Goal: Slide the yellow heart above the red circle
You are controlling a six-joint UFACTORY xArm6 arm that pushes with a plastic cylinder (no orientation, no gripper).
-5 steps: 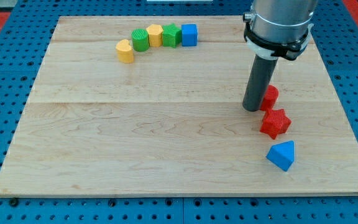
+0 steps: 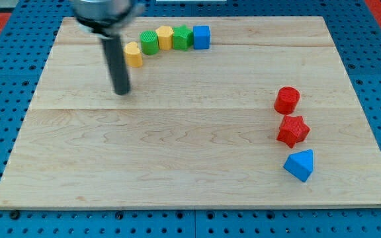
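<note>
The yellow heart (image 2: 133, 54) lies near the board's top left, at the left end of a curved row of blocks. The red circle (image 2: 286, 100) stands far off at the view's right. My tip (image 2: 122, 92) skims over the board just below and slightly left of the yellow heart, apart from it; the rod rises past the heart's left side.
The row continues rightward with a green circle (image 2: 150, 41), a yellow hexagon (image 2: 165, 37), a green block (image 2: 182, 37) and a blue cube (image 2: 201, 36). A red star (image 2: 292, 130) and a blue triangle (image 2: 300, 164) sit below the red circle. The wooden board (image 2: 177, 152) ends at a blue pegboard.
My rod has swept from beside the red circle at the right across to the board's upper left, below the yellow heart. Only the red circle has moved, slightly.
</note>
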